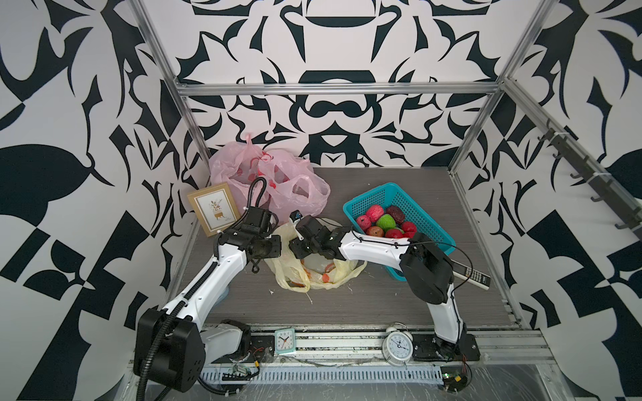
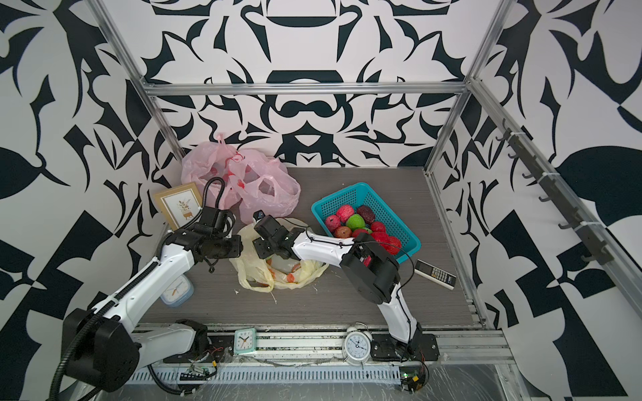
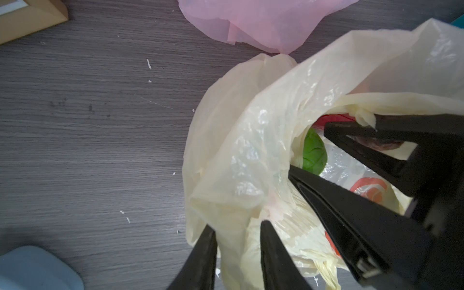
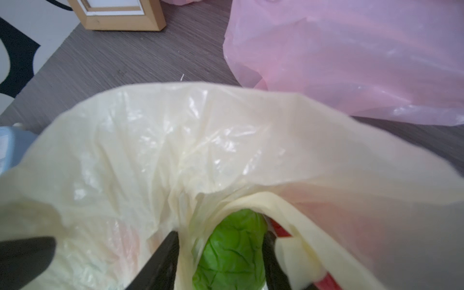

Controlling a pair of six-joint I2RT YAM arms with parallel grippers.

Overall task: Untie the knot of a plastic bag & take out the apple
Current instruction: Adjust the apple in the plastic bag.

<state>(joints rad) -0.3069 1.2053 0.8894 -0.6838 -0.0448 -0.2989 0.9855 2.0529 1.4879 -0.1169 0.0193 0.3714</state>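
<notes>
The yellow plastic bag lies mid-table with its mouth gaping, and no knot shows across it. My left gripper is shut on a fold of the bag's rim and holds it up. My right gripper reaches into the mouth from the other side. It stands open, one finger on either side of a green apple with bag film against one finger. In the left wrist view the apple shows between the right gripper's fingers. Something red lies beside the apple, mostly hidden.
Pink bags sit just behind the yellow one. A teal basket holding several fruits stands at the right, with a remote nearer the front. A picture frame leans at the left. A blue clock is under the left arm.
</notes>
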